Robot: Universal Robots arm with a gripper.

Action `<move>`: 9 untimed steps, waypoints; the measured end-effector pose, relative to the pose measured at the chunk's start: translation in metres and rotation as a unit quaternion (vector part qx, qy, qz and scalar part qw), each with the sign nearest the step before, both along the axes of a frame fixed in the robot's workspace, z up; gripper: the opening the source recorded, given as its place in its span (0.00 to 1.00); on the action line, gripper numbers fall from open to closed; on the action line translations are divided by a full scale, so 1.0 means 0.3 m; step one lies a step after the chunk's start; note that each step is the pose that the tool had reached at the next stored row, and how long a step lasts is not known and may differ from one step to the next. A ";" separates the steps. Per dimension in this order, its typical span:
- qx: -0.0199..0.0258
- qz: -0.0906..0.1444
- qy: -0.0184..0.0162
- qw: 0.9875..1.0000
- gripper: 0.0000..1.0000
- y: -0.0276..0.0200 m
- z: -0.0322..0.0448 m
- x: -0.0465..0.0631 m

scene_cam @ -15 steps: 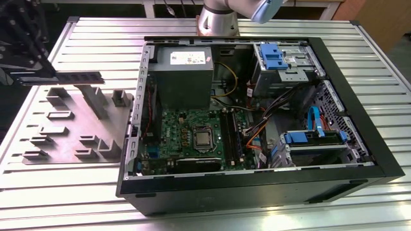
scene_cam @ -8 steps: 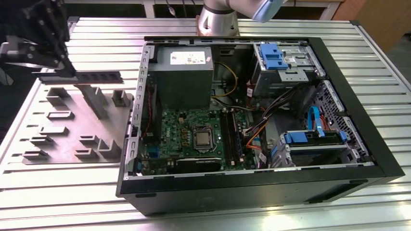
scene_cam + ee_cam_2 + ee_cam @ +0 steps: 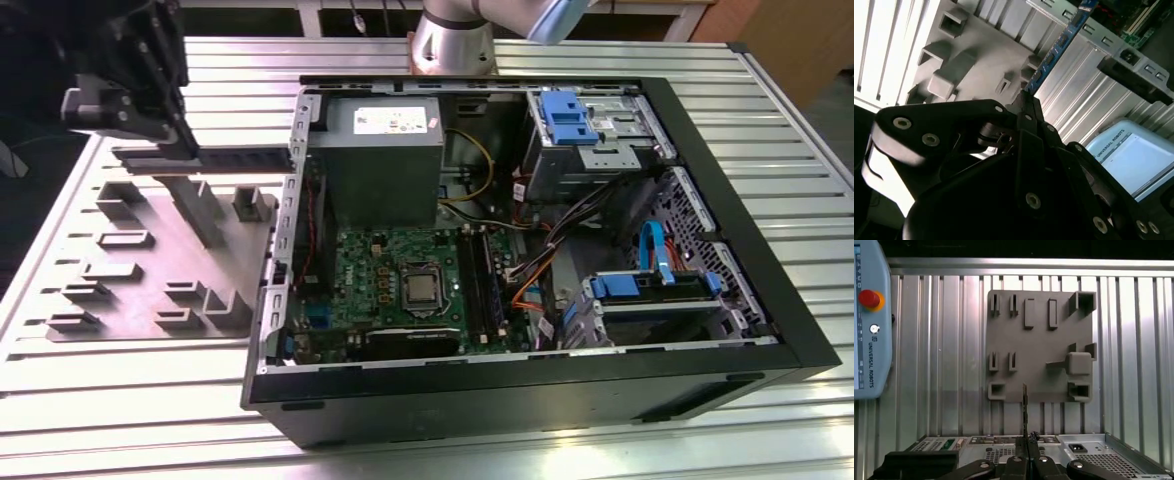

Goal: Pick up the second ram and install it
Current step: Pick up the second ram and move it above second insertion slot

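The gripper (image 3: 1026, 102) is pressed together on the second ram (image 3: 1059, 45). It pinches the flat faces of the stick, a hold that appears to leave the long edges free for seating. The stick is carried level above the far side of the grey plastic fixture (image 3: 1039, 345), to the exterior view's left of the open computer case (image 3: 534, 395). The memory slots (image 3: 478, 285) on the green motherboard (image 3: 380, 265) are well apart from it, so installation is not yet done.
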State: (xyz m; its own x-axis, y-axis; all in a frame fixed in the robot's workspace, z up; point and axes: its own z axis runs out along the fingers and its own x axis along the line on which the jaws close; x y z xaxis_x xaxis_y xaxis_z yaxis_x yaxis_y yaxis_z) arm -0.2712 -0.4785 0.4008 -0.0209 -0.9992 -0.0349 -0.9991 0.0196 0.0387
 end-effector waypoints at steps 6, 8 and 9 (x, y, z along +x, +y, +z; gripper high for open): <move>0.000 0.000 0.000 1.000 0.11 0.000 0.000 0.060; 0.000 0.000 0.000 1.000 0.11 0.000 0.000 0.080; 0.000 0.000 0.000 1.000 0.11 0.000 0.000 0.093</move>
